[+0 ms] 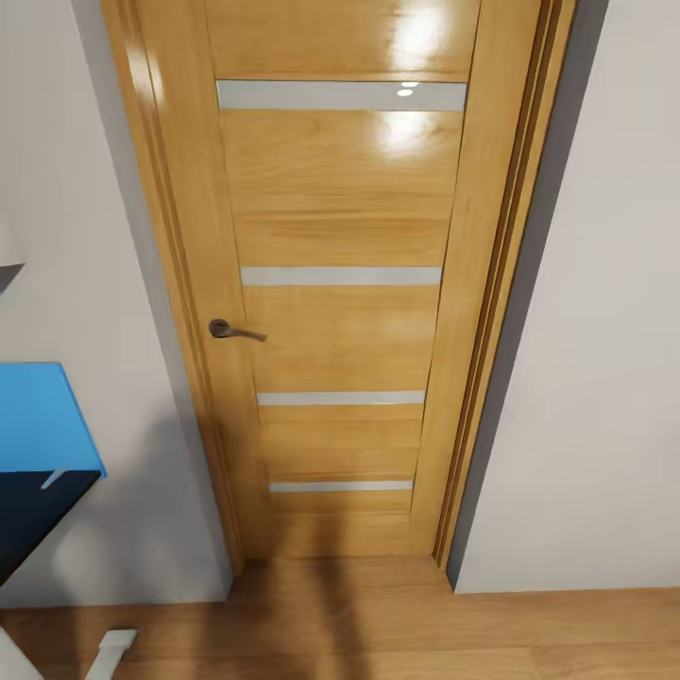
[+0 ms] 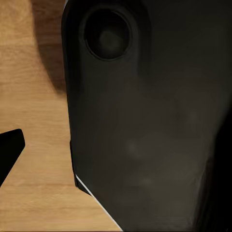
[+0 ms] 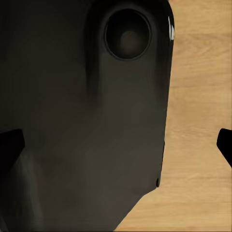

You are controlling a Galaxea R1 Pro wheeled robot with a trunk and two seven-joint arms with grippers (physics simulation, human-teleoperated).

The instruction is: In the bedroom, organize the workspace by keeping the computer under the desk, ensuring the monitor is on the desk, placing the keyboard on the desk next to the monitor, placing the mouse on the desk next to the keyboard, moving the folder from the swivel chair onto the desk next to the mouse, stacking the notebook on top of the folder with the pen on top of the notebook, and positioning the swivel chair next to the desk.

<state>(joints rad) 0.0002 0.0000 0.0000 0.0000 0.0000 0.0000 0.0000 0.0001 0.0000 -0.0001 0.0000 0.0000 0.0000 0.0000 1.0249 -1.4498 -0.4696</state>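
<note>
head view faces a closed oak door (image 1: 340, 283) with four pale horizontal strips and a dark metal lever handle (image 1: 233, 330) on its left side. pale grey walls (image 1: 595, 378) on both sides, oak plank floor (image 1: 378, 628) along the bottom. at the left edge the desk (image 1: 33, 515) pokes in: glossy black top, bright blue back panel (image 1: 42, 416) above it, and a white leg (image 1: 111, 654) near the floor.

left wrist view: a big dark robot body part (image 2: 145, 125) with a round recess sits close in front of the camera, wood floor beside it. one black fingertip (image 2: 9, 152) of the left gripper shows at the frame edge, nothing against it; the other finger is out of frame, so cannot tell if the fingers are spread or closed.

right wrist view: same dark body part (image 3: 82, 121) with round recess, floor beside it. black fingertips (image 3: 225, 142) of the right gripper (image 3: 118, 145) at both frame edges, wide apart, released, holding nothing.

both arms seem tucked close to the robot's body, pointing down at the floor.
</note>
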